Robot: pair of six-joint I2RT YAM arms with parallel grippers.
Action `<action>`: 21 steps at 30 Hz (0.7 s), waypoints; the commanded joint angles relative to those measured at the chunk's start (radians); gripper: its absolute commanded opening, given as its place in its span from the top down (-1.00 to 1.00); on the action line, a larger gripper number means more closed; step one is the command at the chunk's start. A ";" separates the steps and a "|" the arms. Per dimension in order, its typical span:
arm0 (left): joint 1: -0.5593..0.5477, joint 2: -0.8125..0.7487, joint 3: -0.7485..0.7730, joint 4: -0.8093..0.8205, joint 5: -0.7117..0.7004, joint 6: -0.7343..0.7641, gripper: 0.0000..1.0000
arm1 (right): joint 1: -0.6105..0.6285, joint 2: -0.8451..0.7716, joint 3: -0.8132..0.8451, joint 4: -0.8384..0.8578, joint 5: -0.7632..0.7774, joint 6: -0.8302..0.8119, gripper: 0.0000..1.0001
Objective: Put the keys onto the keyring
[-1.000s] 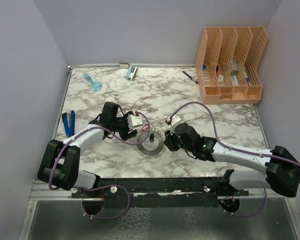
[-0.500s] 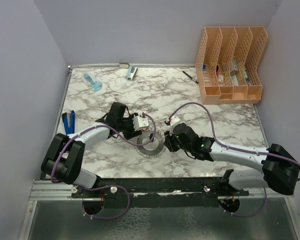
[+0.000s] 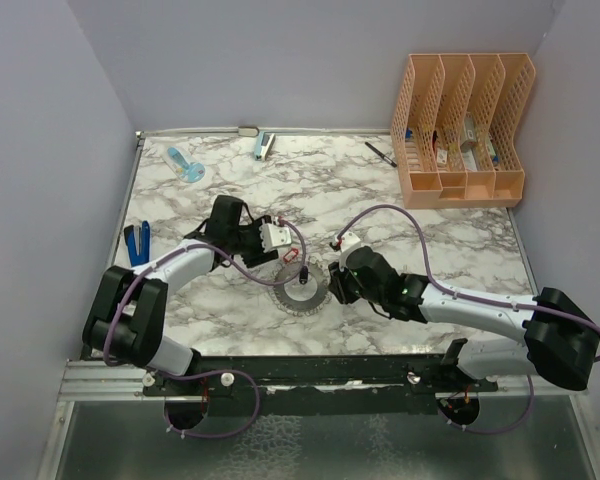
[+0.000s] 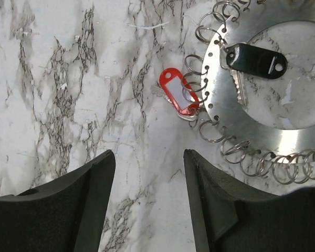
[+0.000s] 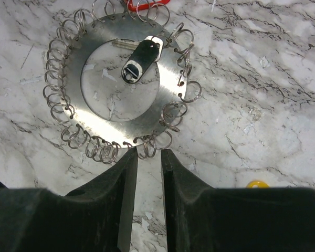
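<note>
Top external view: both arms reach in over the marble table. The keyring lies flat between them, toward the front edge.
Keyring: a flat steel disc with a hollow centre and a fringe of little wire loops all round the rim. Marble shows through the middle.
Red-tagged key: on the marble at the keyring's outer edge, tag overlapping a few rim loops. Can't tell if it's actually threaded onto one.
Black-tagged key: the tag sits in the hollow with one end up against the rim loops, and the metal blade lies across the steel band.
Left gripper: jaws well apart with nothing but bare marble between them, just short of the red tag.
Right gripper: fingers nearly together, only a slim gap. Rim loops sit right at the tips, and honestly can't tell whether one is pinched.
Yellow bit: small, on the marble off to one side of the right gripper, partly hidden by a finger.
Back of the table: a peach file rack in the far right corner, with a black pen just beside it.
</note>
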 commanded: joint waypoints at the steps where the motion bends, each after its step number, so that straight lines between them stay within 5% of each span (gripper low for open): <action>1: 0.013 0.038 0.027 0.012 0.013 0.125 -0.16 | 0.000 0.004 -0.011 0.046 0.012 -0.005 0.49; 21: -0.001 0.084 -0.067 0.055 0.143 0.238 -0.17 | 0.000 0.004 -0.012 0.037 0.029 -0.002 0.49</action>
